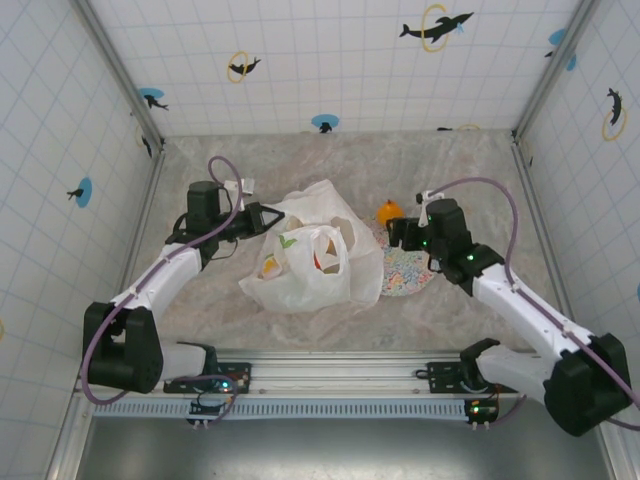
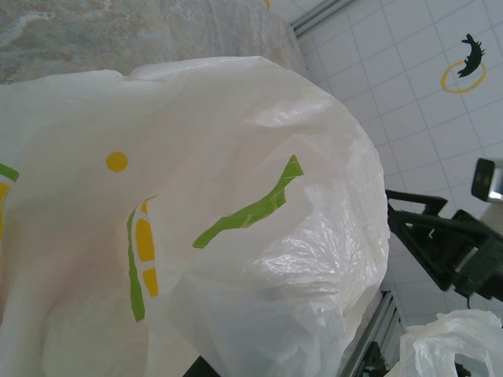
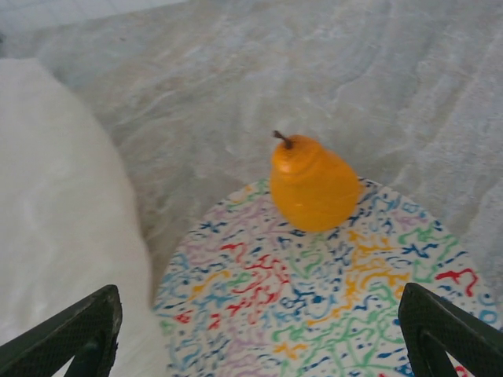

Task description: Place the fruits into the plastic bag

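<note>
The bag sits at the middle of the table, crumpled, with its mouth turned up. The left gripper reaches in from 9 o'clock and is closed tight on the bag's rim at about 10 o'clock, holding that edge up off the table. In the left wrist view the white film with its green and yellow print bulges right in front of the camera. Through the open mouth, a little red and orange shows inside the bag in the top view. It is too small to tell which fruits those are. The plate lies just beside the bag at its 3 o'clock, with its near-left edge tucked against the plastic. A pear, orange-yellow with a short brown stem, stands upright on the plate's rim at 12 o'clock, apart from the bag. The right gripper hangs over the plate, pointing toward the pear. Its fingers are spread wide with nothing between them but the speckled plate below. The pear stands clear of both fingertips, toward 12 o'clock.
</note>
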